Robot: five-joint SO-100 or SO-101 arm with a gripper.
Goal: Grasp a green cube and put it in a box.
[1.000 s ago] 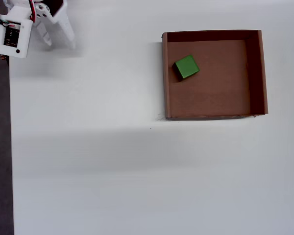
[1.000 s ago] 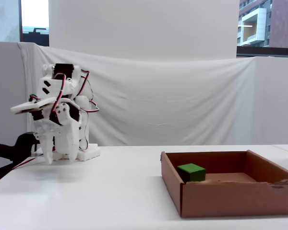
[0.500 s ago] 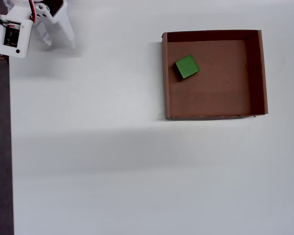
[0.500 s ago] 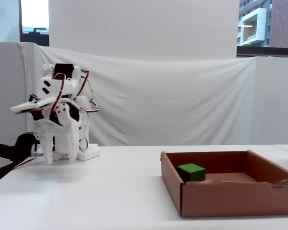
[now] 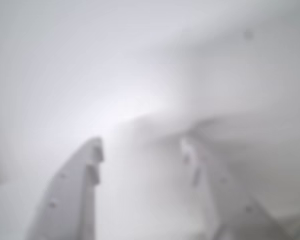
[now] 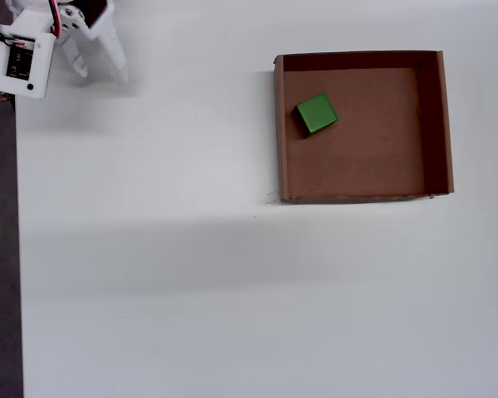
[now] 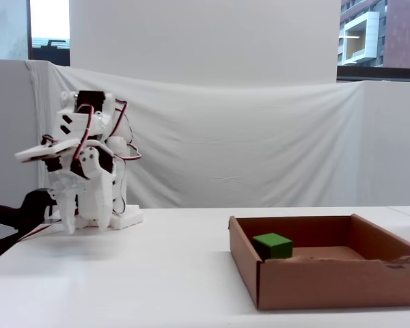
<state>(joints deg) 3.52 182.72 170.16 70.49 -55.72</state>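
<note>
The green cube (image 6: 316,114) lies inside the brown cardboard box (image 6: 280,149), close to the box's left wall and toward its far corner in the overhead view. The fixed view shows the green cube (image 7: 272,244) resting on the floor of the box (image 7: 328,285), behind its front wall. My gripper (image 6: 97,68) hangs folded at the arm's base at the far left, well away from the box. Its white fingers point down at the table in the fixed view, where the gripper (image 7: 87,227) is open and holds nothing. The blurred wrist view shows the gripper (image 5: 140,150) over bare white table.
The table's left edge (image 6: 18,249) runs beside a dark floor strip in the overhead view. A white cloth backdrop (image 7: 260,150) hangs behind the table. Black cables (image 7: 14,219) trail at the left by the arm base.
</note>
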